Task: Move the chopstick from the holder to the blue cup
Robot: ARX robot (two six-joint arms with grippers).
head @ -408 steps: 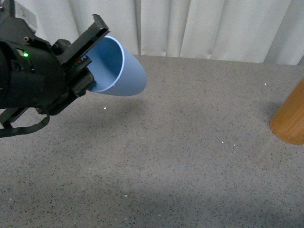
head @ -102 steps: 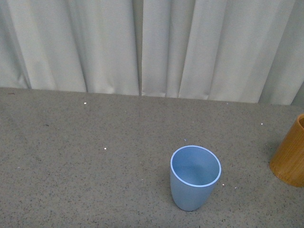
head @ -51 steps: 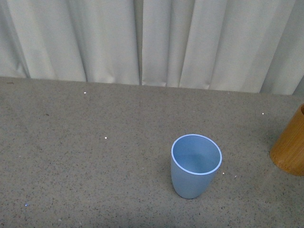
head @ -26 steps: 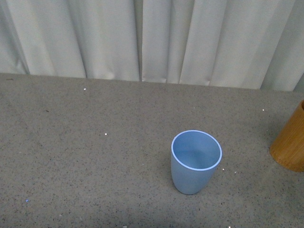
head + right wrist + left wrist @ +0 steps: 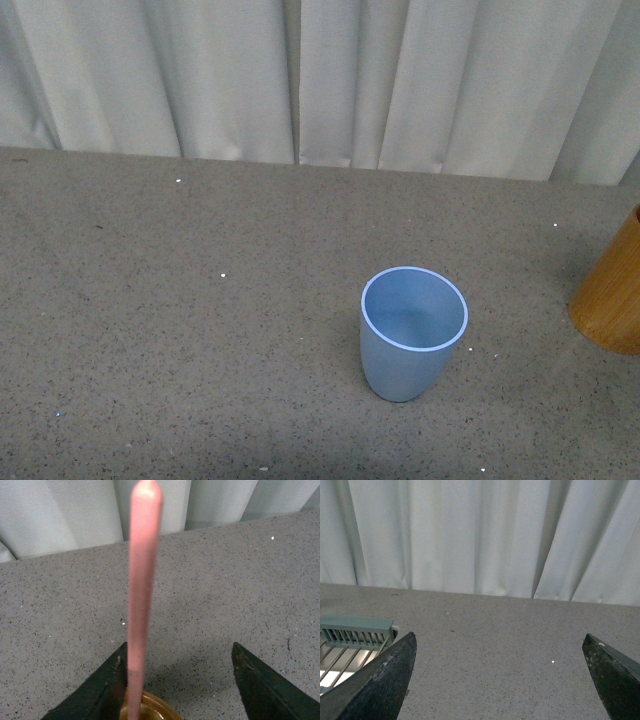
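- Eight seconds back the left hand carried the blue cup [image 5: 413, 333] tilted in the air. Now the cup stands upright on the desk [image 5: 180, 330], and no arm shows in the front view.
- The left hand [image 5: 500, 636] is released, its jaws spread wide with nothing between them.
- The holder [image 5: 610, 295] stands to the right of the cup, well apart from it and cut by the picture's edge.
- The chopstick [image 5: 144, 580] is upright in the holder, not yet lifted.
- The right hand [image 5: 179, 647] is over the holder's mouth, unclenched. The stick is just beside one finger [image 5: 100, 692] and clear of the other.
- Step in hand, as I judge it: the pick-up from the holder.
- The next move calls for centring on the stick, clenching, lifting straight up clear of the rim, then carrying it leftward to the cup.
- No brand, label or writing can be read on the cup, the holder, the chopstick or the pale green slatted rack [image 5: 357, 630].
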